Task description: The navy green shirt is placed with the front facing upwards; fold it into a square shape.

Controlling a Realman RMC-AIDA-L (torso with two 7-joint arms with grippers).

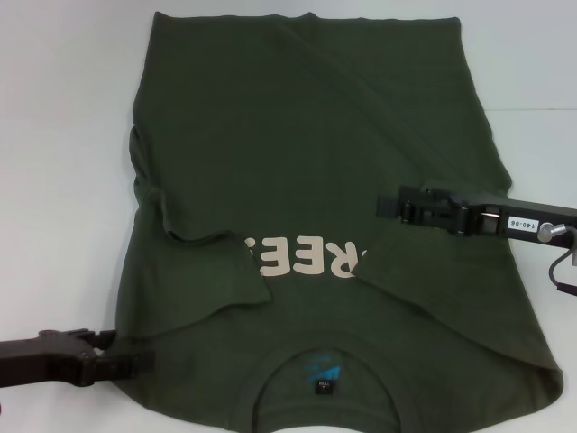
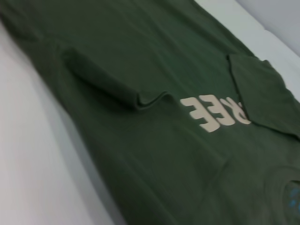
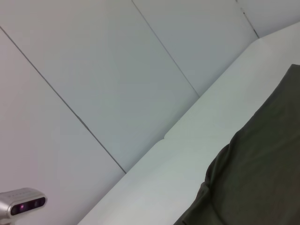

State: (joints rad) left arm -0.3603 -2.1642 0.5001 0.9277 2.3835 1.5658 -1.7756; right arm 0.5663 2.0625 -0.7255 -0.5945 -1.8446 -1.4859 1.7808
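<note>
Navy green shirt (image 1: 306,162) flat on white table (image 1: 63,135), collar near, both sleeves folded in. Soft, limp, light; grip doubled edges. Left gripper (image 1: 135,363) at near-left shoulder, right gripper (image 1: 389,204) over right chest; finger states: left open, right cannot tell.

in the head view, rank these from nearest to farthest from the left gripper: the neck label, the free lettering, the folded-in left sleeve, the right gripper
Measured from the left gripper, low at the shirt's left shoulder:
1. Folded-in left sleeve, just above it on the left side.
2. FREE lettering and neck label: too close to call; lettering mid-chest, label at the collar.
3. Right gripper, over the shirt's right side.
</note>
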